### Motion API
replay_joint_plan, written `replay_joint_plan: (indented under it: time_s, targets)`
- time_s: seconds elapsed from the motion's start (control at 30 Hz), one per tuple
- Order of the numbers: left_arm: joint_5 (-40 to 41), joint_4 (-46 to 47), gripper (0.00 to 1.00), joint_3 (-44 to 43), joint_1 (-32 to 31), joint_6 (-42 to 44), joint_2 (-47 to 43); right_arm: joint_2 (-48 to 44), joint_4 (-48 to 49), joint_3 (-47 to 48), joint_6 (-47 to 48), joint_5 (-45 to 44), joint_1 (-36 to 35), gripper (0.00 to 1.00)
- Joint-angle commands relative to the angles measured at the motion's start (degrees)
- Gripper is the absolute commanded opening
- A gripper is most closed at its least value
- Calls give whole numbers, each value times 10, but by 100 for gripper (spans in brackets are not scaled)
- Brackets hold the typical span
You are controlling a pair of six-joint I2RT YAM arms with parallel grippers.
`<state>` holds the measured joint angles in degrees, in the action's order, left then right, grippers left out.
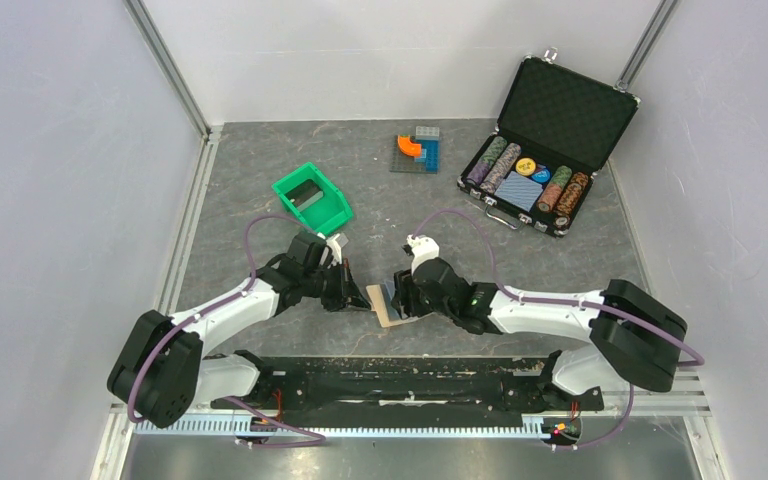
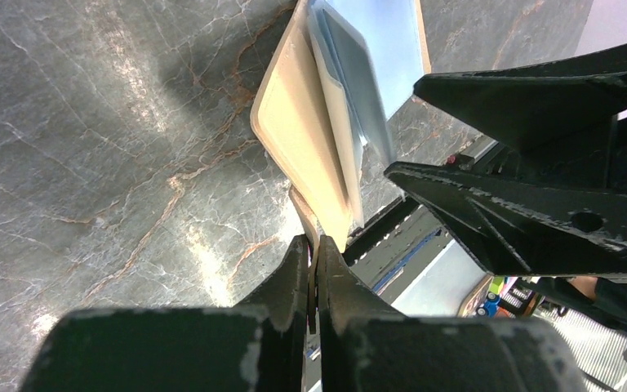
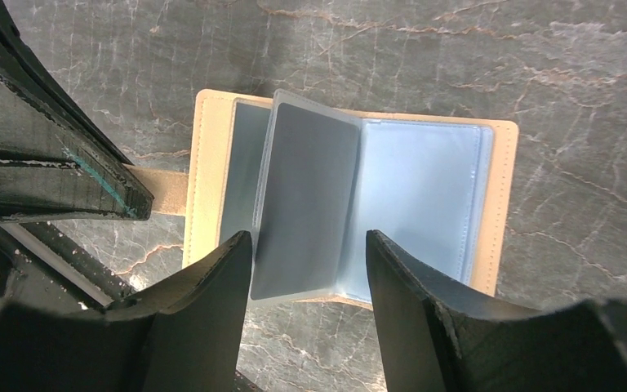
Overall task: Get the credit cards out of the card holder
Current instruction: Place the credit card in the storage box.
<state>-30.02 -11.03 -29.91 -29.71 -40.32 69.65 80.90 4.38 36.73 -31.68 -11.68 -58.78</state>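
Observation:
The card holder (image 1: 388,303) is held open above the table between my two grippers, tan-edged with light blue pockets (image 3: 424,188). A dark grey credit card (image 3: 306,196) sits in a clear middle sleeve that stands up from the spine. My left gripper (image 1: 357,293) is shut on the holder's strap tab (image 2: 306,214), and the tan cover (image 2: 298,131) tilts up beyond it. My right gripper (image 3: 309,261) is open, its fingertips (image 3: 229,269) on either side of the sleeve's near edge and not closed on it. Its black fingers (image 2: 531,220) show in the left wrist view.
A green bin (image 1: 312,197) with a dark item inside stands behind the left gripper. An open black chip case (image 1: 550,140) with chips and a blue deck is at the back right. A small block toy (image 1: 418,150) lies at the back middle. Walls close both sides.

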Motion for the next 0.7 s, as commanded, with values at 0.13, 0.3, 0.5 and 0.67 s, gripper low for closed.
replay_joint_plan:
  time_s: [0.13, 0.3, 0.5, 0.67]
  targets:
    - [13, -16, 2, -12, -3, 22, 2, -45, -30, -1, 20, -57, -1, 56]
    - [23, -24, 2, -13, -3, 25, 0, -62, -42, 1, 32, -77, 5, 56]
    - [35, -35, 11, -21, -3, 26, 1, -83, -57, 1, 46, -64, 26, 56]
    - [74, -61, 36, -36, -3, 23, -14, -90, -48, -9, 60, -24, 55, 56]
